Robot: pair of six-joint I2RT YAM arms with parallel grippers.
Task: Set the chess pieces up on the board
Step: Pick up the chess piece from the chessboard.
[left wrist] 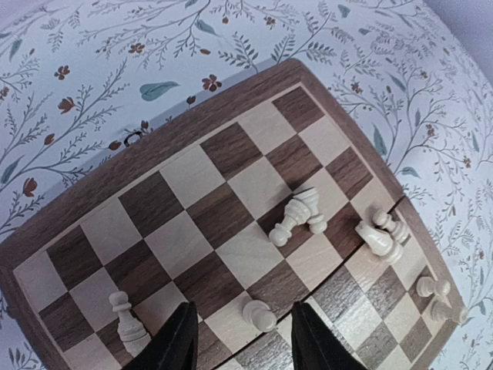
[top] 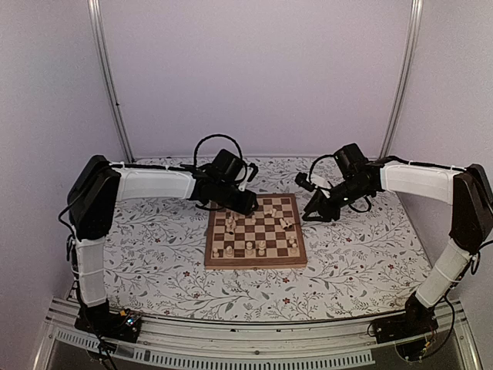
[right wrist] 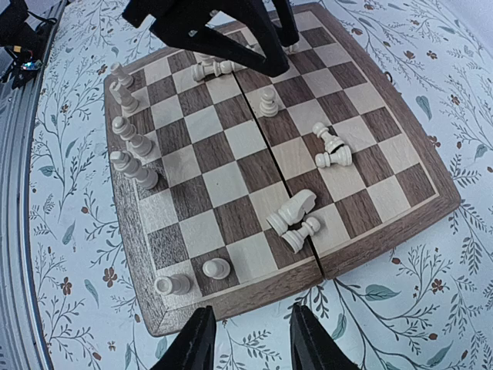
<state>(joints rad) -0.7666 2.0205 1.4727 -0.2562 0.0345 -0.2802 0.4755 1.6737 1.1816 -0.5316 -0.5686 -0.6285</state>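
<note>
The board (top: 254,264) is sitting dead centre in the overhead frame on the floral table cover (top: 154,239), dark brown and cream checks inside a mid-brown border. The chess pieces (right wrist: 132,140) are showing as tiny pale beige specks up there. The right wrist view is sorting them out: four are standing along the board's left edge, two pairs are lying toppled right of centre, and two small ones are standing upright near the bottom rim. The right gripper (right wrist: 248,339) is hanging at the bottom of that frame, over the cover just off the board, fingers apart and holding nothing. The left wrist view is giving what the others are not: the left gripper (left wrist: 243,331) at bottom centre, fingers apart, with one upright pawn (left wrist: 258,314) standing between them, apparently untouched.
</note>
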